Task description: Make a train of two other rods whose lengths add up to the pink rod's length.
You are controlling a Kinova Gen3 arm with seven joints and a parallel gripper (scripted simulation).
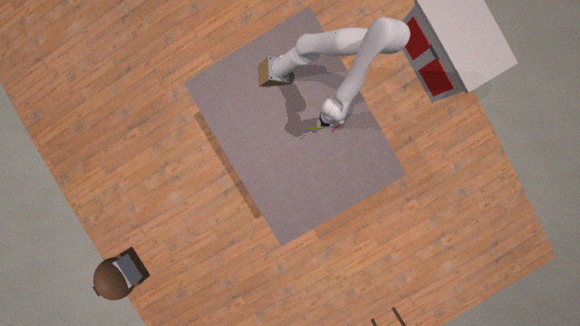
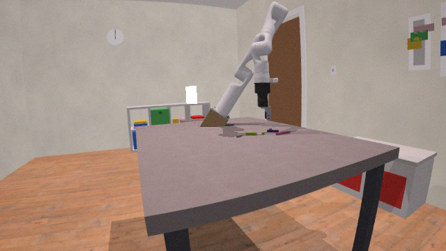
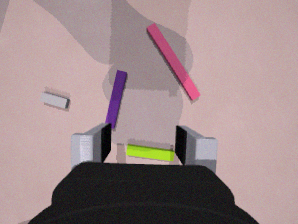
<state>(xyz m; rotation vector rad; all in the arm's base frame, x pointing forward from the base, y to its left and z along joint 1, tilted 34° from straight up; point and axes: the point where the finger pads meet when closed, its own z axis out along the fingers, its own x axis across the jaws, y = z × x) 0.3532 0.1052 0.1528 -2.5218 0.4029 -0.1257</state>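
A: How does the gripper (image 1: 323, 123) (image 2: 267, 113) (image 3: 143, 138) stand?

B: Open wide, its 2 fingers well apart with nothing gripped. It points down, above the table (image 1: 290, 190) (image 2: 244, 164) (image 3: 250, 150).

A: And what lies under it?

B: In the wrist view, 1 lime rod (image 1: 322, 127) (image 2: 263, 132) (image 3: 150, 152) shows between the 2 fingers, down on the table, running nearly straight across from 1 finger towards the other.

A: Where is the pink rod (image 1: 335, 129) (image 2: 282, 132) (image 3: 173, 62)?

B: Flat on the table, beyond the lime one and to the right in the wrist view, slanting.

A: The purple rod (image 2: 272, 131) (image 3: 117, 97)?

B: Flat too, left of the pink and apart from it. Its near end shows right by the left-hand fingertip in that view.

A: I see a small grey rod (image 2: 270, 129) (image 3: 55, 100) as well.

B: Yes, left of the purple, with bare table between those 2, and turned across it.

A: Any more?

B: 2 more, in the exterior view: the other lime rod (image 1: 312, 128) (image 2: 251, 133), and the other grey rod (image 1: 303, 136) (image 2: 239, 136) near it, both on the table.
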